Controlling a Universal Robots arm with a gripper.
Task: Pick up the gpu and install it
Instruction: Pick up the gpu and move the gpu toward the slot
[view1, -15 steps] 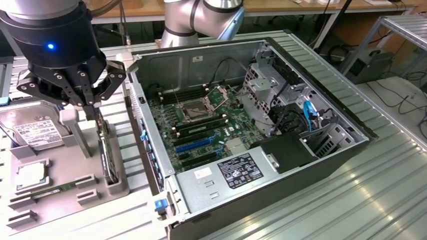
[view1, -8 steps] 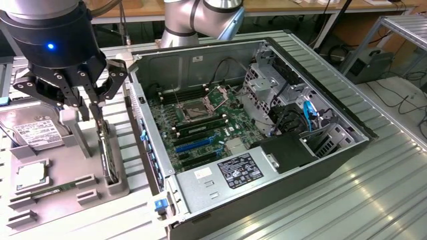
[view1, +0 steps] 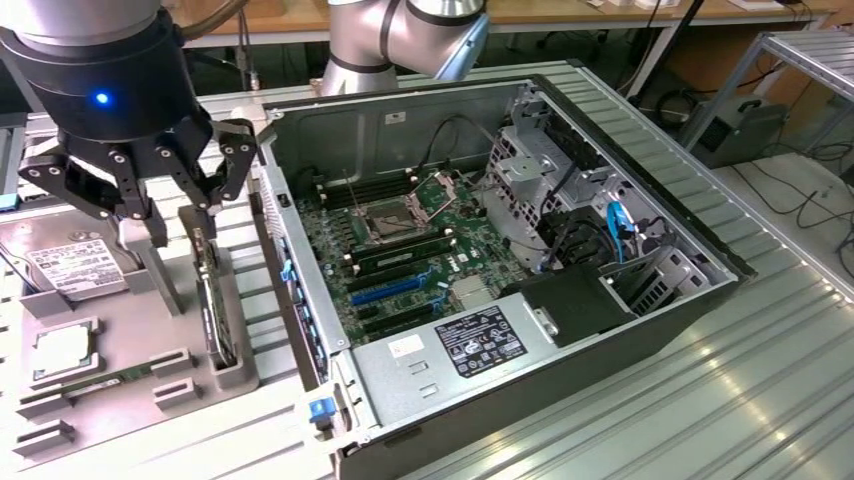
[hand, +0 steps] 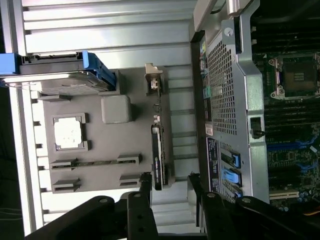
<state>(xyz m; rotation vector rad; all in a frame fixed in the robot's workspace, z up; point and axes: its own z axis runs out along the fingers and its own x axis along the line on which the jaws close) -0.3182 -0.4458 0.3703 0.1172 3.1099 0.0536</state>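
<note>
The gpu (view1: 214, 300) is a thin dark card standing on edge in a slot of the grey parts holder (view1: 127, 410), on the exterior view's left beside the open computer case (view1: 534, 400). In the wrist view the gpu (hand: 157, 162) runs as a narrow dark strip with its pale metal bracket (hand: 153, 80) at one end. My gripper (view1: 180, 225) hangs open just above the card's upper edge, one finger on each side of its line. The same gripper (hand: 169, 182) appears in the wrist view, with the card's end between its fingertips (hand: 145, 181) and nothing held.
The case lies open with its motherboard (view1: 400, 255) and blue expansion slots (view1: 380, 290) exposed, and the power supply (view1: 461, 345) at the near end. On the holder sit a silver hard drive (view1: 80, 265), a processor chip (view1: 60, 348) and a green memory stick (view1: 100, 380).
</note>
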